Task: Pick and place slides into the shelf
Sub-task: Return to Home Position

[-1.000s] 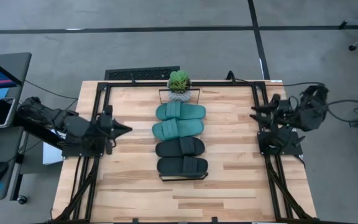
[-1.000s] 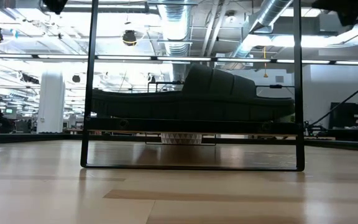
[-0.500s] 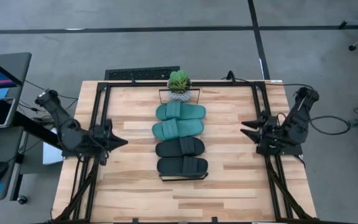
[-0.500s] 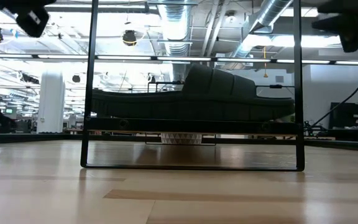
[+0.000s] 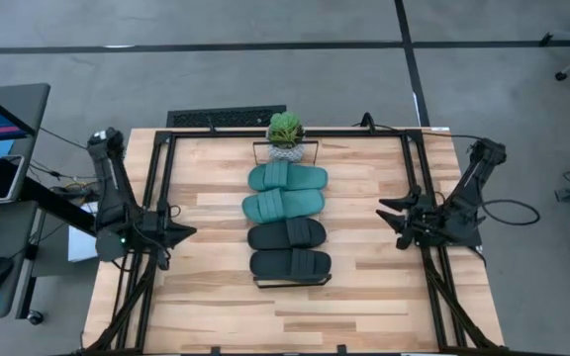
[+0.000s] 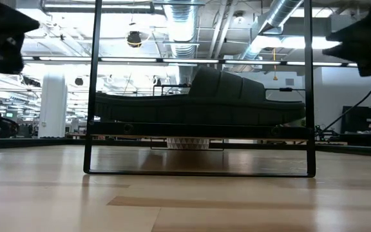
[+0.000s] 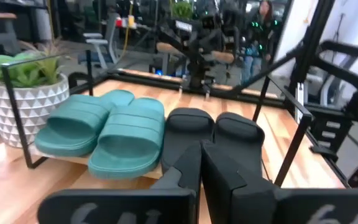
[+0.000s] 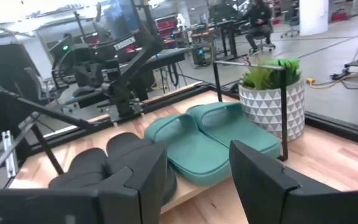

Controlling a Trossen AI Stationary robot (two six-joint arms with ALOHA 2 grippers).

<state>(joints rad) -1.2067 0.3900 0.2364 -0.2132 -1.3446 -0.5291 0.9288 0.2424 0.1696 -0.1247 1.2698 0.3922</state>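
Two teal-green slides (image 5: pixel 288 178) and two black slides (image 5: pixel 291 264) lie side by side across the shelf (image 6: pixel 96 96), a narrow light-wood board carried in a thin black metal frame at mid-counter. The teal-green pair occupies the end nearest the potted plant (image 5: pixel 285 129); the black pair occupies the other end. Each slide is a smooth moulded piece with a wide, rounded strap and an open toe, and neighbouring slides touch or nearly touch along their edges. The plant has spiky green leaves in a white pot with a raised triangle pattern, and it stands just beside the outer teal-green slide. The counter (image 5: pixel 364 297) is a light butcher-block surface of narrow planks, bordered by black rails. The left end effector (image 5: pixel 190 233) hangs at the left rail, well apart from the shelf, with its two flat dark fingers pressed together. The right end effector (image 5: pixel 386 212) hangs at the right rail, also well apart from the shelf, with its blocky fingers partly open.
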